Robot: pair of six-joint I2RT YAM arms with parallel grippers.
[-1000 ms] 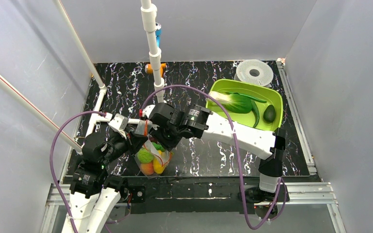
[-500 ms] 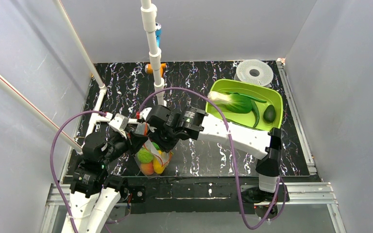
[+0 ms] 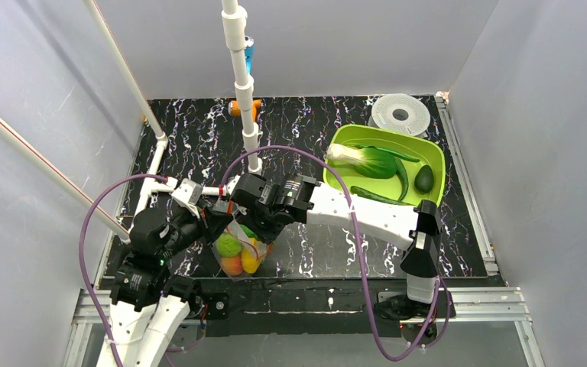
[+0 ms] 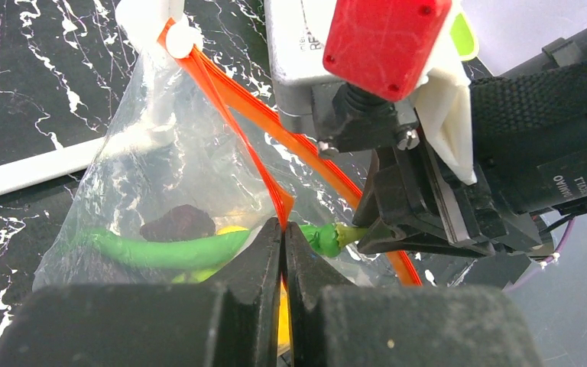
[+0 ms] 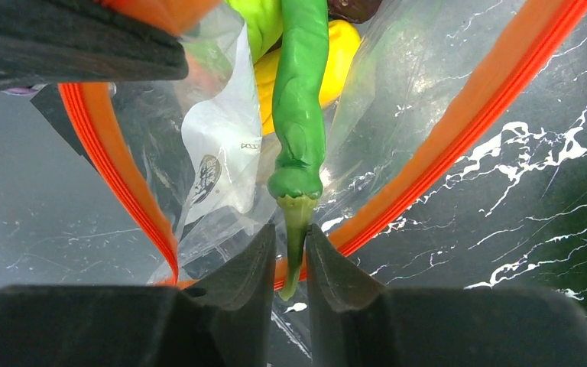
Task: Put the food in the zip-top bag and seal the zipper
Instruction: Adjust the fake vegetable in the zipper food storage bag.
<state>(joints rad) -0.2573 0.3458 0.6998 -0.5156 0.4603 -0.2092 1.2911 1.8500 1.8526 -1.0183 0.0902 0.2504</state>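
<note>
Two grips are in play. The left gripper [image 4: 283, 238] has its jaws pressed together on the near lip of the zipper [image 4: 254, 108], holding the zip-top bag [image 4: 141, 180] up with its mouth spread into a loop. The right gripper [image 5: 291, 256] has its jaws nearly together, clamped on the thin pale stem of a green pod [image 5: 300, 115]. The pod's body points away from the jaws, down through the orange loop and into the bag, above the yellow piece [image 5: 338, 53] and beside the white label [image 5: 222, 157]. The plum [image 4: 177, 223] lies just behind the pod in the left wrist view. Judgement: the pod looks light, smooth and slightly bendy. The tapered stem is a poor hold, as the pod may pivot or slip, though it only needs a short drop. The bag is thin, floppy film with no shape of its own, and the stiffer zipper strip is the right place to take it. The bag sits near the front edge of the table [image 3: 313, 245]. An avocado [image 3: 424, 179] waits in the lime-green tray [image 3: 386, 135], well apart.
</note>
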